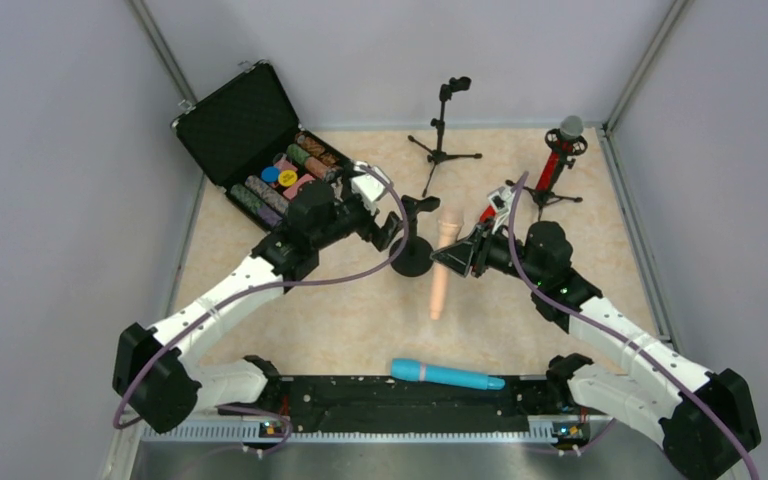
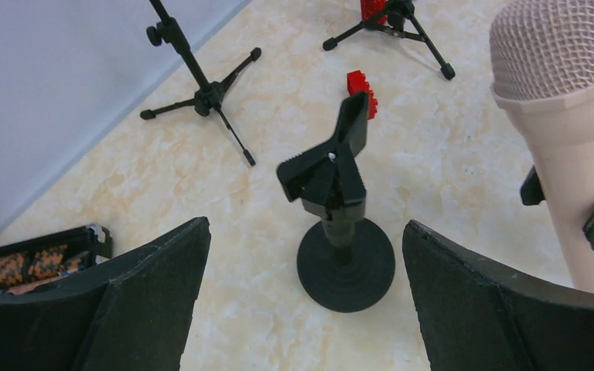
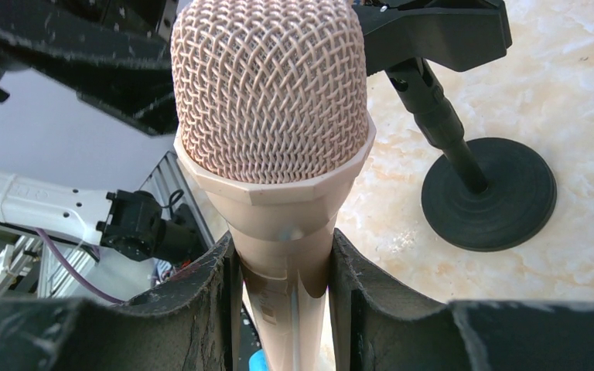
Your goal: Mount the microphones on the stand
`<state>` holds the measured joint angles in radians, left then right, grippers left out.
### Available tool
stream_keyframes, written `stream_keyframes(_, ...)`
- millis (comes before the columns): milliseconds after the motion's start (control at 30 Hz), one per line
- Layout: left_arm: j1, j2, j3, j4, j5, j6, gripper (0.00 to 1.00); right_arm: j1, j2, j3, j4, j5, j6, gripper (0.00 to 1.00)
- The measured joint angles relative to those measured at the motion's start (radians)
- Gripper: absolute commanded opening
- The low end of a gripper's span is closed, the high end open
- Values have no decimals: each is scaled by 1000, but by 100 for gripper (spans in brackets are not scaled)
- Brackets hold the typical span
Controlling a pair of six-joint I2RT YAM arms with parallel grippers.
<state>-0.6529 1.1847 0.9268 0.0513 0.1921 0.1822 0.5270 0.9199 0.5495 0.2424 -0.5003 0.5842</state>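
My right gripper (image 1: 457,258) is shut on the beige microphone (image 1: 441,272), just below its mesh head (image 3: 274,100), and holds it right of the black round-base stand (image 1: 413,256). The stand's clip (image 2: 332,166) is empty. My left gripper (image 1: 392,232) is open and empty, its fingers (image 2: 151,294) near the stand's clip and apart from it. The glittery red microphone (image 1: 562,148) sits in a tripod stand at the back right. The cyan-blue microphone (image 1: 447,375) lies near the front edge.
An empty black tripod stand (image 1: 443,128) is at the back centre. An open black case (image 1: 245,125) with poker chips is at the back left. A tiny red block (image 2: 361,81) lies beyond the round-base stand. Walls close the table on three sides.
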Motion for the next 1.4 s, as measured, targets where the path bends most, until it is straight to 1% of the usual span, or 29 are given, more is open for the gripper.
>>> stream_keyframes(67, 42, 28, 30, 3, 69, 22, 99, 0, 0, 0, -1, -2, -12, 0)
stream_keyframes(133, 105, 63, 58, 17, 171, 23, 98, 0, 0, 0, -2, -2, -27, 0)
stream_keyframes(200, 162, 106, 79, 49, 267, 20, 98, 0, 0, 0, -5, -1, -40, 0)
stream_keyframes(267, 196, 142, 86, 80, 337, 22, 98, 0, 0, 0, -5, 0, -47, 0)
stream_keyframes(433, 200, 220, 88, 143, 526, 26, 97, 0, 0, 0, -5, 3, -63, 0)
stream_keyframes(533, 196, 253, 91, 176, 603, 26, 98, 0, 0, 0, -5, 4, -76, 0)
stream_keyframes(767, 196, 293, 116, 223, 669, 30, 98, 0, 13, 0, -5, 6, -87, 0)
stream_keyframes(900, 196, 340, 153, 239, 698, 29, 92, 0, 23, 0, -5, 6, -87, 0)
stream_keyframes(1067, 195, 397, 175, 242, 739, 26, 88, 0, 23, 0, -5, 7, -87, 0)
stream_keyframes(1333, 184, 410, 175, 222, 745, 49, 76, 0, 23, 0, -5, 7, -86, 0)
stream_keyframes(1367, 182, 410, 175, 217, 744, 53, 70, 0, 23, 0, -5, 6, -86, 0)
stream_keyframes(1400, 180, 410, 175, 211, 743, 58, 55, 0, 23, 0, -6, 6, -86, 0)
